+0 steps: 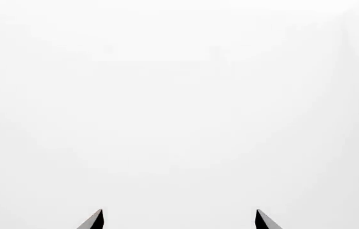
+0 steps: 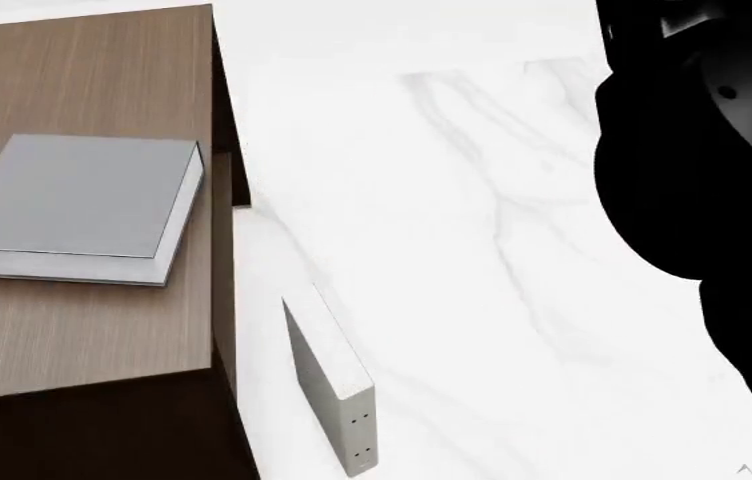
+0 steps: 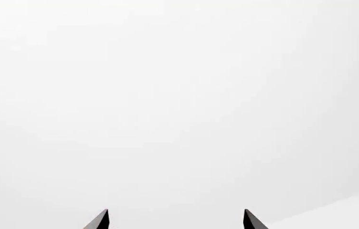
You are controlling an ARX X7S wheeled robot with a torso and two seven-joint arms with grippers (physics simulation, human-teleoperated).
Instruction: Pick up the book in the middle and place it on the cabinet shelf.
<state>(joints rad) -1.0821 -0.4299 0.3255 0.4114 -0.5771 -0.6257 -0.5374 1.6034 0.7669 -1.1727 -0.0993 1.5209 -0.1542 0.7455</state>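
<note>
Both pincers stood wide and empty — left gripper [image 1: 179,220], right gripper [image 3: 176,219]. The book [image 2: 76,208] lay flat on the cabinet shelf [image 2: 83,70], near its right edge, seemingly placed — best withdrawn clear without nudging it

The head camera looks steeply down, close above the cabinet [image 2: 83,330]. Both wrist cameras face blank white, sharing nothing with it.
</note>
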